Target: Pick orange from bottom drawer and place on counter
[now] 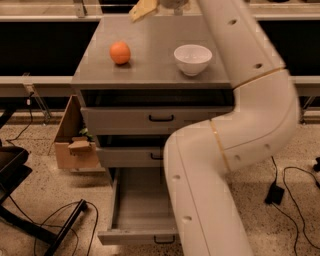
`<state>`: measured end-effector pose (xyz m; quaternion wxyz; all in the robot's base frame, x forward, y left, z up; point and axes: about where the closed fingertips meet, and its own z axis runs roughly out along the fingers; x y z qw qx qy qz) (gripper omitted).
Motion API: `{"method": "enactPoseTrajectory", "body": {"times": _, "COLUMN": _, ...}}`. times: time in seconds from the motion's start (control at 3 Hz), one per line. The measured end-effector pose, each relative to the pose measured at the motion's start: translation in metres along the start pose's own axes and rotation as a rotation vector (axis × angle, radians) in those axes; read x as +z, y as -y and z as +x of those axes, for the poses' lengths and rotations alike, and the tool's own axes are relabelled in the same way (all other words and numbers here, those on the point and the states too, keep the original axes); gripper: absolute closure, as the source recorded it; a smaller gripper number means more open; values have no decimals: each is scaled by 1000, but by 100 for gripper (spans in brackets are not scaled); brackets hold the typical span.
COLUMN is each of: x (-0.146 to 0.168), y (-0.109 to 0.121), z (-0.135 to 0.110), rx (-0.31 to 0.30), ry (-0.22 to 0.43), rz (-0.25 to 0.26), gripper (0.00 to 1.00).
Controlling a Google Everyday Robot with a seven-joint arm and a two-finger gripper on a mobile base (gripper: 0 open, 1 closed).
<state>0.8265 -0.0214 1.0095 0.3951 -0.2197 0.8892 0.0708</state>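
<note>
I am judging placement done: the orange (120, 52) is resting on the counter (150, 72), below-left of the gripper (145, 7) and apart from it, whose opening I cannot tell.

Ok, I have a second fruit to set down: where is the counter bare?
Free: the front strip of the counter, and the gap between the orange and the white bowl. Crowded: the right side, behind the arm, and the back edge, where the hand hangs.

Lab, floor cables (274, 194), tool (145, 9) above counter (150, 65)
</note>
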Motion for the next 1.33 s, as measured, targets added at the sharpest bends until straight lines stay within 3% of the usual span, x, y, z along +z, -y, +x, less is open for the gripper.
{"method": "enactPoseTrajectory", "body": {"times": 0.33, "x": -40, "y": 57, "z": 4, "rx": 153, "ry": -3, "rz": 127, "gripper": 0}}
{"method": "enactPoseTrajectory", "body": {"times": 0.67, "x": -95, "y": 119, "z": 31, "rx": 342, "ry": -27, "rz": 260, "gripper": 0}}
{"method": "enactPoseTrajectory", "body": {"times": 1.0, "x": -151, "y": 180, "z": 85, "rx": 582, "ry": -76, "rz": 377, "gripper": 0}}
{"method": "enactPoseTrajectory", "body": {"times": 1.33, "x": -185, "y": 216, "z": 128, "rx": 766, "ry": -101, "rz": 444, "gripper": 0}}
